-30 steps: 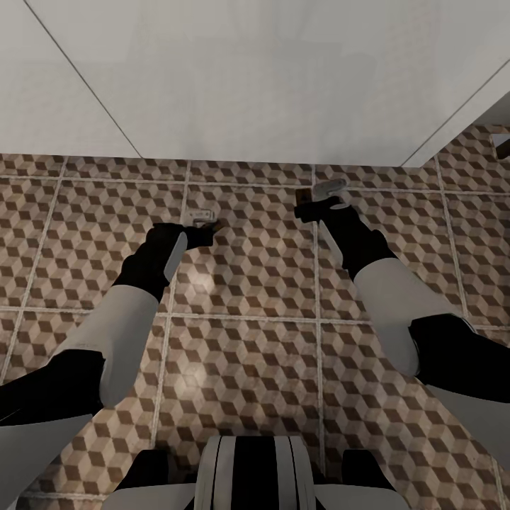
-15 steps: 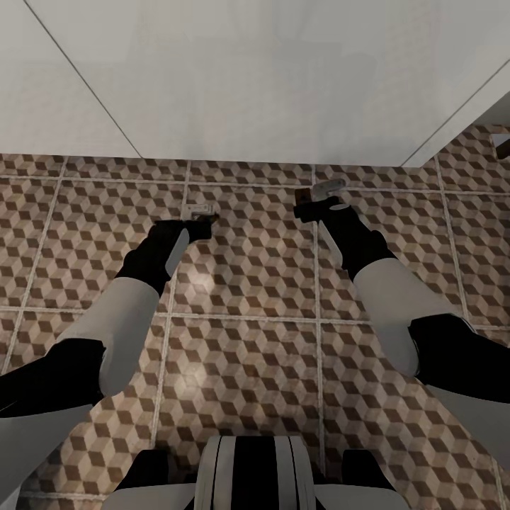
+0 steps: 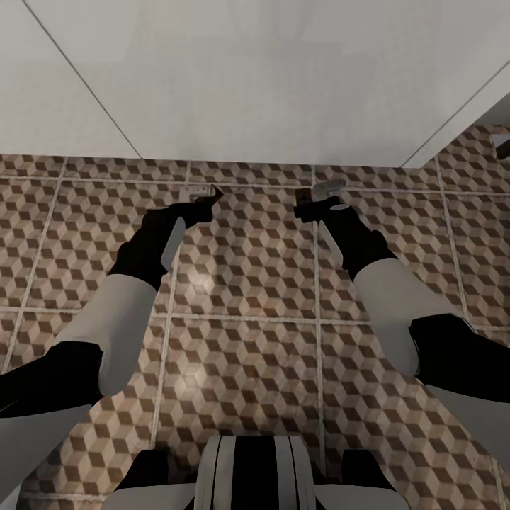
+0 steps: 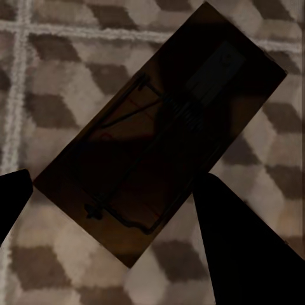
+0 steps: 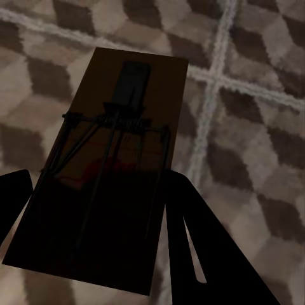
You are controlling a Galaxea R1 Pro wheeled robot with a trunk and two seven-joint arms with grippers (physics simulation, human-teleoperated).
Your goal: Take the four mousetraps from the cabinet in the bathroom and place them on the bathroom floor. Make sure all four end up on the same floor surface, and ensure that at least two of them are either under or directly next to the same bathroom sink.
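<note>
Now your left gripper (image 3: 202, 193), clamped on a mousetrap (image 4: 159, 146), has slid closer to the white wall (image 3: 248, 71); your right gripper (image 3: 319, 198) grips another mousetrap (image 5: 105, 171), both low over the bathroom floor (image 3: 248, 354), unreleased.

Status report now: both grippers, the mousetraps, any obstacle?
Left gripper and right gripper each shut on a mousetrap, over the bathroom floor. No obstacle seen.

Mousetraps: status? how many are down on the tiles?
None can be confirmed as released yet. The left pincer grips one mousetrap and the right pincer another, both low over the bathroom floor beside the white wall. Still to do: release these two. The other two traps, the sink and the cabinet aren't visible here.
</note>
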